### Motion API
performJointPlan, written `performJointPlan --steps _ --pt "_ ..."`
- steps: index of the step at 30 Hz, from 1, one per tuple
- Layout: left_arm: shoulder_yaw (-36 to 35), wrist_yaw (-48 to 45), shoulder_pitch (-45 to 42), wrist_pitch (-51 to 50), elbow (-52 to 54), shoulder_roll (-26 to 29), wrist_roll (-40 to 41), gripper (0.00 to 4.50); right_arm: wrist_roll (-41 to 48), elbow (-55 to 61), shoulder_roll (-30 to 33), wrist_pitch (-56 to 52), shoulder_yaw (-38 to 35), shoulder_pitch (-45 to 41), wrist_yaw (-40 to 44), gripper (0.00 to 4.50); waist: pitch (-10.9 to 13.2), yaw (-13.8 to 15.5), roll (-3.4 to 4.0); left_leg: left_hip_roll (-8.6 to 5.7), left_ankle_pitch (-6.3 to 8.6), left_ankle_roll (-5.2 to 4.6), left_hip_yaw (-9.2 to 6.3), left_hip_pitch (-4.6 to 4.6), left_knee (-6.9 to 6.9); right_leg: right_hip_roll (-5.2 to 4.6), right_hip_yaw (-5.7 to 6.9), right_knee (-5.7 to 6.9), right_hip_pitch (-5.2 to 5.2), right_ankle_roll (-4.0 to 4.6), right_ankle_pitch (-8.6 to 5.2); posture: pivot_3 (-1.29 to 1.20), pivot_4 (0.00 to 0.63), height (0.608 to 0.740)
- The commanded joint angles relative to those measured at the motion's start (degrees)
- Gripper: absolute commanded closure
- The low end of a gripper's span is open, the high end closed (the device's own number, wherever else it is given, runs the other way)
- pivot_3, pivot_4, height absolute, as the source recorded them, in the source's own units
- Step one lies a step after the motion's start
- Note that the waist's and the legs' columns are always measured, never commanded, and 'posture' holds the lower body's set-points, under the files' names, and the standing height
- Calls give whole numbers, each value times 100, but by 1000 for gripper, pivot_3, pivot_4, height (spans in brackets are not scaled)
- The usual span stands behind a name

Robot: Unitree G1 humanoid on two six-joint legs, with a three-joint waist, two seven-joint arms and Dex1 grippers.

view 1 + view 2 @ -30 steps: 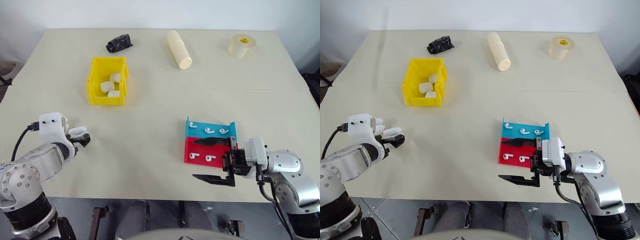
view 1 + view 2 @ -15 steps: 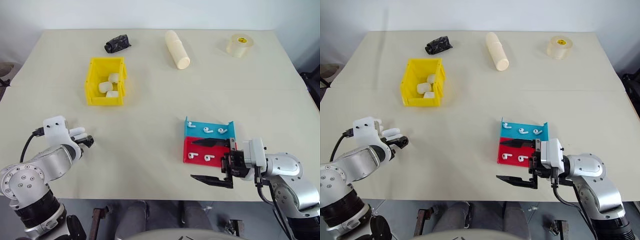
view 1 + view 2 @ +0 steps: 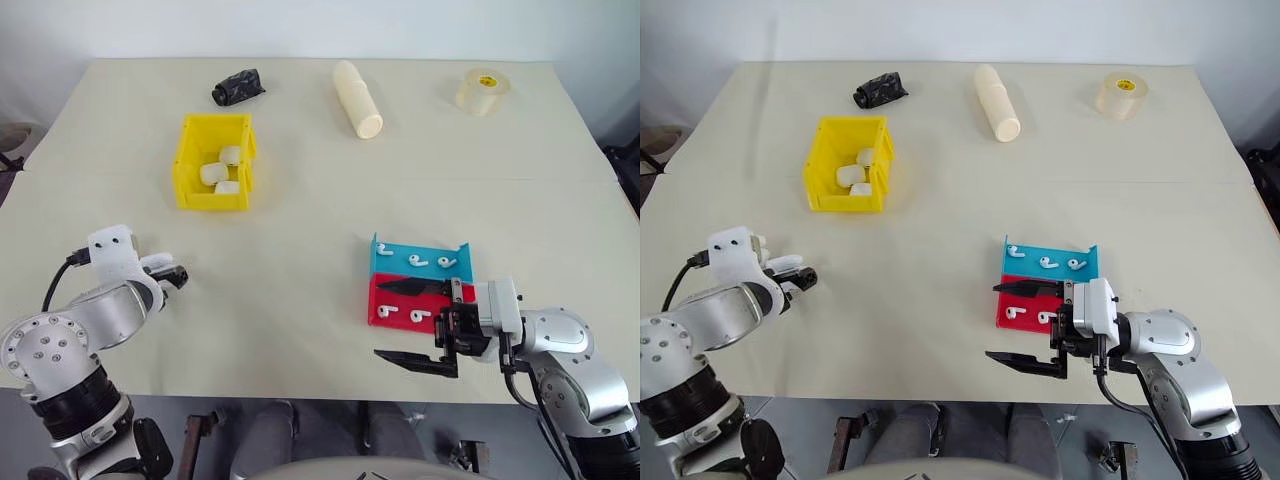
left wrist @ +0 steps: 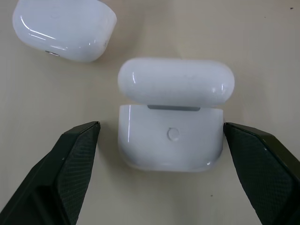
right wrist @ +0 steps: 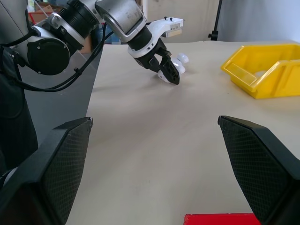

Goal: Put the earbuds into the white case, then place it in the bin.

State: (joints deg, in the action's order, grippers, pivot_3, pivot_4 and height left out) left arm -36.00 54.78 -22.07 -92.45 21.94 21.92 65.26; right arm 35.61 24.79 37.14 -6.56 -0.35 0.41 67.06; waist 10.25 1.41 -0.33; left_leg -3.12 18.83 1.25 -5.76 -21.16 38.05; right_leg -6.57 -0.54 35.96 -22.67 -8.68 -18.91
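Between the spread fingers of the left gripper sits the white case, lid ajar, untouched, a second closed case just beyond. The right gripper gapes empty beside the red tray holding earbuds. The yellow bin stands well ahead of the left gripper.

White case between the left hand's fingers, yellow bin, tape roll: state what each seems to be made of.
White case: glossy hard plastic, judging by sharp highlights on its lid, which is slightly open. Yellow bin: moulded plastic, uniform bright colour, thin stiff walls, faint sheen. Tape roll: translucent yellowish film wound on a core, probably clear packing tape; the core's material is unclear.
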Motion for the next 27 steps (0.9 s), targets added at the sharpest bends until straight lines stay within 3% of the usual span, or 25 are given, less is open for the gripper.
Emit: performJointPlan --steps 1,4,8,14,20,24,27 --pt "38 24 11 -5 -54 86 22 24 64 285 -57 47 -32 62 -75 0 0 -1 0 0 0 0 0 0 0 0 0 0 0 0 0 0 150 740" --pt "104 38 95 -5 -3 103 25 601 50 304 -67 59 -34 77 -109 0 0 -1 0 0 0 0 0 0 0 0 0 1 0 0 0 0 150 740" --pt "167 -1 154 -5 0 113 96 1694 30 311 -84 74 -25 86 -142 0 0 -16 1 1 0 0 1 2 -1 1 -1 1 -1 0 0 0 150 740" --pt "107 -685 381 58 213 502 48 1694 6 252 -72 89 -61 66 -145 0 -1 -29 1 2 0 1 2 2 -3 1 -4 1 -2 0 0 0 150 740" --pt "-20 -3599 895 1639 492 1077 166 1694 -10 83 42 76 -193 -3 -86 0 0 -18 1 3 -1 2 4 -3 -3 0 -1 -4 -3 4 -2 0 150 740" --pt "396 -6809 1695 3423 969 1511 -422 1694 -22 -4 162 67 -353 9 -104 0 0 -21 1 14 0 1 4 -6 -6 -4 2 -14 1 6 -3 0 150 740" --pt "757 -8650 2063 4829 786 1520 -1018 1694 -23 5 253 30 -567 90 -184 0 0 -17 6 25 1 0 11 -5 -16 -9 3 -33 6 9 -4 0 150 740"
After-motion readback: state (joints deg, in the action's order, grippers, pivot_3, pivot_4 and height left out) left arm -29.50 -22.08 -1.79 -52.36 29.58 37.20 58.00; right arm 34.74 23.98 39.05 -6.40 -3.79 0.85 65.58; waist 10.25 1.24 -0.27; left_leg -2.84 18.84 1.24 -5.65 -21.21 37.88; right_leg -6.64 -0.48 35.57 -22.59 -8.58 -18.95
